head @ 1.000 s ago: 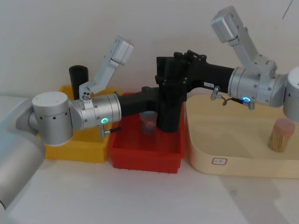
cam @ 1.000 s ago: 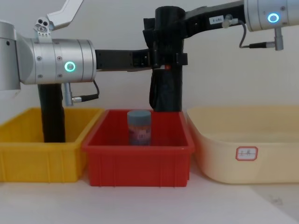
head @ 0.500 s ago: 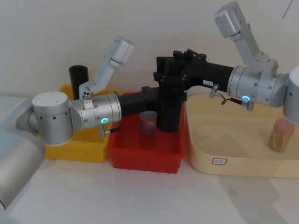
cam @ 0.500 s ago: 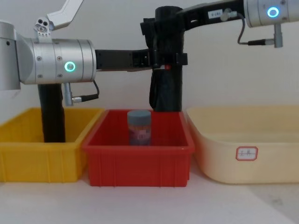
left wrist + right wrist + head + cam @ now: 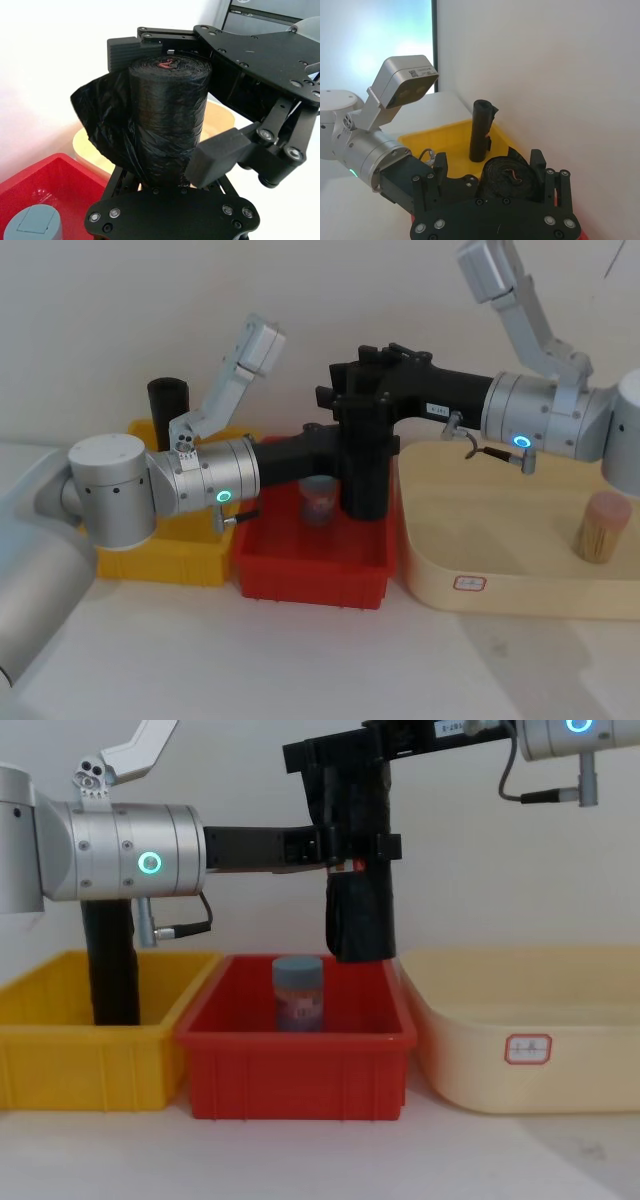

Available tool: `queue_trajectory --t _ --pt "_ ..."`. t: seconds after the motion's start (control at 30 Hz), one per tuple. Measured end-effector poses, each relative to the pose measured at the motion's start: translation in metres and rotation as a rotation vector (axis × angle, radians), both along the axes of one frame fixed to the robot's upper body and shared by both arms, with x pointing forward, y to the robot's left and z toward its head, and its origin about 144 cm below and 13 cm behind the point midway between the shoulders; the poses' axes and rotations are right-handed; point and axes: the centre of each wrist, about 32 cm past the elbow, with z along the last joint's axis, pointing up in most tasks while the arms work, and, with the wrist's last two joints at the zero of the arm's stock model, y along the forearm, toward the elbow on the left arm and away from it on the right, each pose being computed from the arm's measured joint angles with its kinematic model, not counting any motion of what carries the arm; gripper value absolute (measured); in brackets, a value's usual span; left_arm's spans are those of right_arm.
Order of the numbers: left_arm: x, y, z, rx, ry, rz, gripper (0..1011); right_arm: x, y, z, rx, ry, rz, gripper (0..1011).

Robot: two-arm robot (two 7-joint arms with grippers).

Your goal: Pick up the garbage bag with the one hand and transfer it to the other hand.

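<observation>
The garbage bag (image 5: 362,910), a thick black roll with a red-and-white label, hangs upright above the back of the red bin (image 5: 300,1065). My left gripper (image 5: 350,848), on the green-ringed arm, is shut on it at mid-height. My right gripper (image 5: 345,755), on the blue-ringed arm, reaches in from the right at the roll's top end. In the right wrist view its fingers (image 5: 442,165) straddle the garbage bag (image 5: 512,180), and one stands clear of the plastic. A loose flap of the garbage bag (image 5: 167,115) hangs at one side in the left wrist view.
A grey-lidded clear jar (image 5: 298,992) stands in the red bin under the roll. The yellow bin (image 5: 70,1060) on the left holds a slimmer plain black roll (image 5: 112,965). To the right sits a beige tray (image 5: 520,1050) with a wooden stick holder (image 5: 600,528).
My right arm has risen and slid slightly left, bringing its fingers around the roll's top. The left arm and the roll have hardly moved.
</observation>
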Motion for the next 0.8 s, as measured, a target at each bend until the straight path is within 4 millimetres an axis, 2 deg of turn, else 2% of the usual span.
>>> queue_trajectory --t 0.8 --pt "0.000 0.000 0.000 0.000 0.000 0.000 410 0.006 -0.002 -0.011 -0.064 0.046 -0.089 993"
